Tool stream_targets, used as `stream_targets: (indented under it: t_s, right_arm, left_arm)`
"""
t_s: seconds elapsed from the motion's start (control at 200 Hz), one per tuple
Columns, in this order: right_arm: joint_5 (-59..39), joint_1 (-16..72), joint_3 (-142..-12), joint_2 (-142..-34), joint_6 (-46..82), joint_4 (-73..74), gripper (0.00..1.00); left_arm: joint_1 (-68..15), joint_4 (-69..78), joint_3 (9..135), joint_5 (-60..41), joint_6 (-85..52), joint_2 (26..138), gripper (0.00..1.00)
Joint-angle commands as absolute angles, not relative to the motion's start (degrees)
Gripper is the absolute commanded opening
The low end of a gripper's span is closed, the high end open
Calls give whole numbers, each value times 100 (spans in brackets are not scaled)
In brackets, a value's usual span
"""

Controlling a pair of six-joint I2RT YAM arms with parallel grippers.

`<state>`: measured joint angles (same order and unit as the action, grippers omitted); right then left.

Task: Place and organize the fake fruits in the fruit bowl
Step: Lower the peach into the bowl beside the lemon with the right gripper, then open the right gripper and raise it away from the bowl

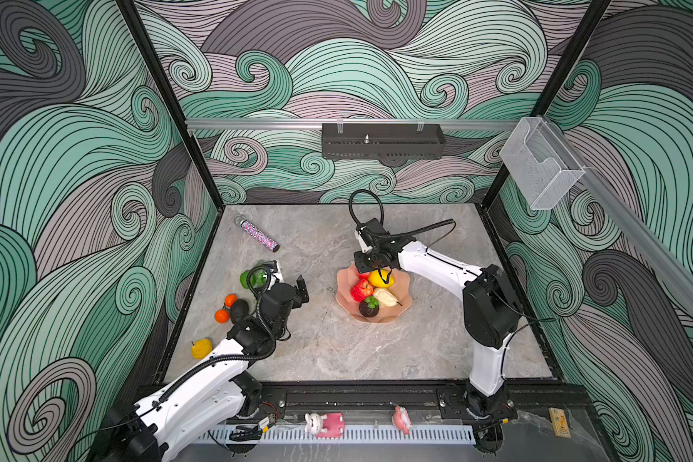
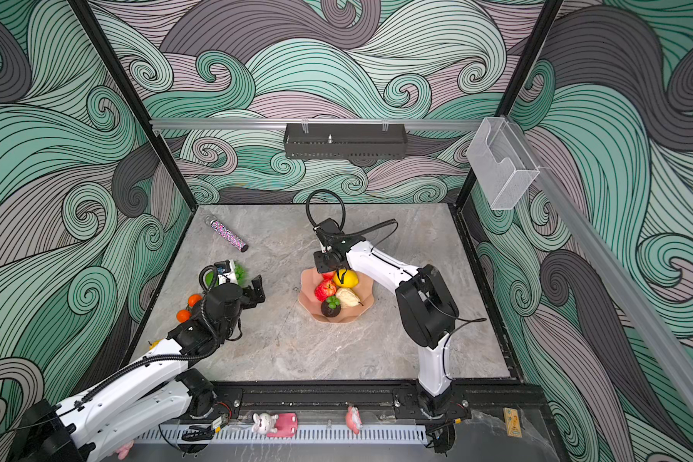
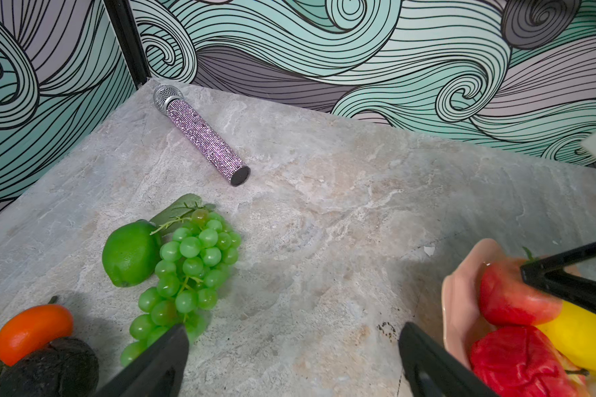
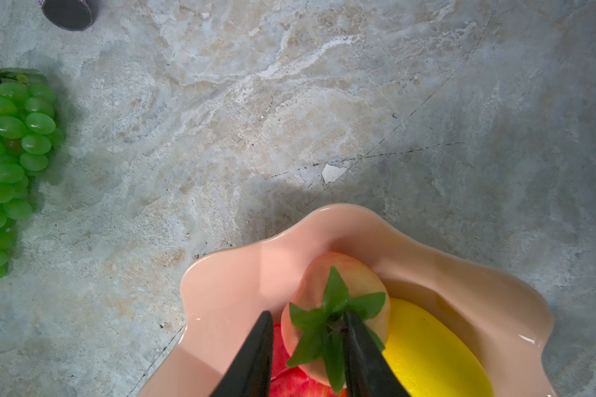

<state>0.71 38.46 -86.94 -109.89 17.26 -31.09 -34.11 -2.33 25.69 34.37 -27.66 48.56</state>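
Note:
The pink fruit bowl (image 1: 401, 316) holds a red apple (image 1: 361, 290), a lemon (image 1: 381, 278), a cream pear (image 1: 385, 298) and a mangosteen (image 1: 369, 309). My right gripper (image 4: 307, 314) hangs over the bowl's far side, open, its jaws either side of a strawberry's (image 4: 344, 271) green leaves; one finger touches the stem. On the left lie a lime (image 3: 129, 254), a grape bunch (image 3: 190, 271), two oranges (image 1: 230, 300), an avocado (image 1: 239, 311) and a second lemon (image 1: 201, 349). My left gripper (image 3: 294, 326) hovers open and empty between the grapes and the bowl.
A sparkly pink-purple microphone (image 1: 259, 236) lies at the back left of the marble table (image 1: 337, 352). A black shelf (image 1: 383, 142) hangs on the back wall and a clear box (image 1: 541, 168) on the right wall. Patterned walls close in three sides.

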Motion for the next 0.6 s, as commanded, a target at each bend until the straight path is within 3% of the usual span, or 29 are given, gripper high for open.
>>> stream_targets:
  t_s: [0.0, 0.35, 0.595]
  right_arm:
    - [287, 3876, -8726, -10674, 1637, -3217, 41]
    - [349, 3876, -8630, -10103, 1546, -3418, 51]
    - [358, 3874, -7464, -8488, 1784, -3461, 57]
  left_arm:
    - [-3354, -326, 2711, 3550, -2844, 4866, 97]
    - [-3308, -393, 2816, 3373, -2784, 4994, 97]
    - [-3292, -535, 2990, 3019, -2836, 5162, 97]
